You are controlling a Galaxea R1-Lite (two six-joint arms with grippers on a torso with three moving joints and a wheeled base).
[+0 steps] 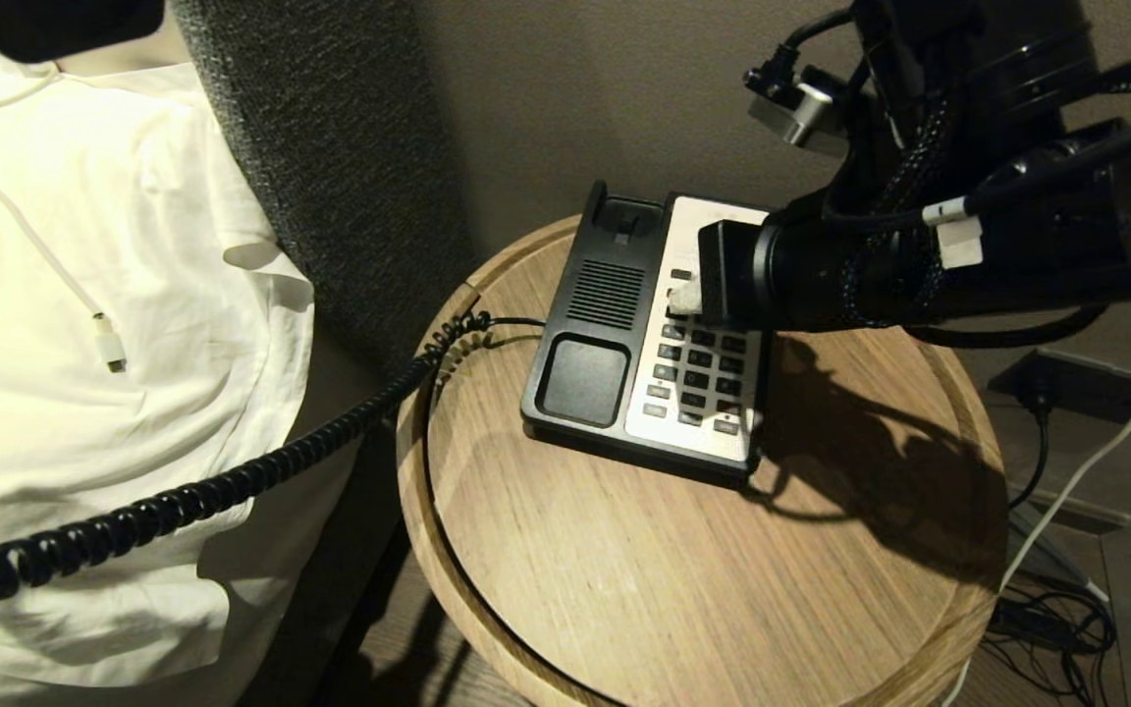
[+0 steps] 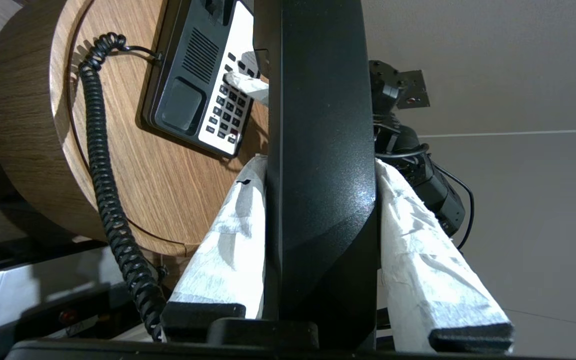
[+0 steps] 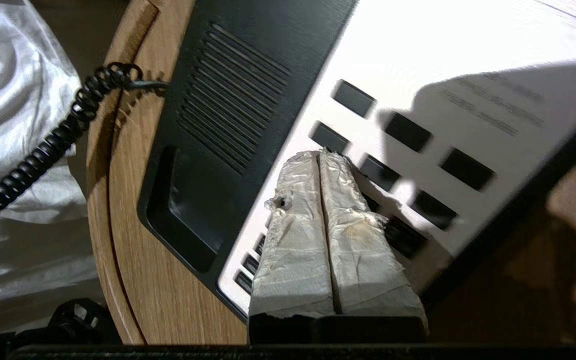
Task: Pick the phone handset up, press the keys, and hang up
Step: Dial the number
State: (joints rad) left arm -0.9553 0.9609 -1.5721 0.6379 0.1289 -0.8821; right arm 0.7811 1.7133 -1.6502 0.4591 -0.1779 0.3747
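Observation:
In the left wrist view, the glossy black phone handset (image 2: 318,125) stands lengthwise between the white-wrapped fingers (image 2: 228,240) of my left gripper (image 2: 320,162), which is shut on it away from the table. Neither shows in the head view. Its coiled cord (image 1: 183,501) stretches from the phone base (image 1: 590,324) off to the left. My right gripper (image 1: 685,295) is shut, its wrapped fingers pressed together. Its tip (image 3: 320,154) is down on the white faceplate against one of the dark grey keys (image 3: 408,132) in the upper rows. The handset cradle (image 1: 583,381) lies bare.
The phone sits on a round wooden table (image 1: 624,589) with a raised rim. White bedding (image 1: 84,245) and a white charging cable (image 1: 109,349) lie to the left, beside a grey upholstered panel (image 1: 330,147). Loose cables (image 1: 1047,619) trail on the floor at the right.

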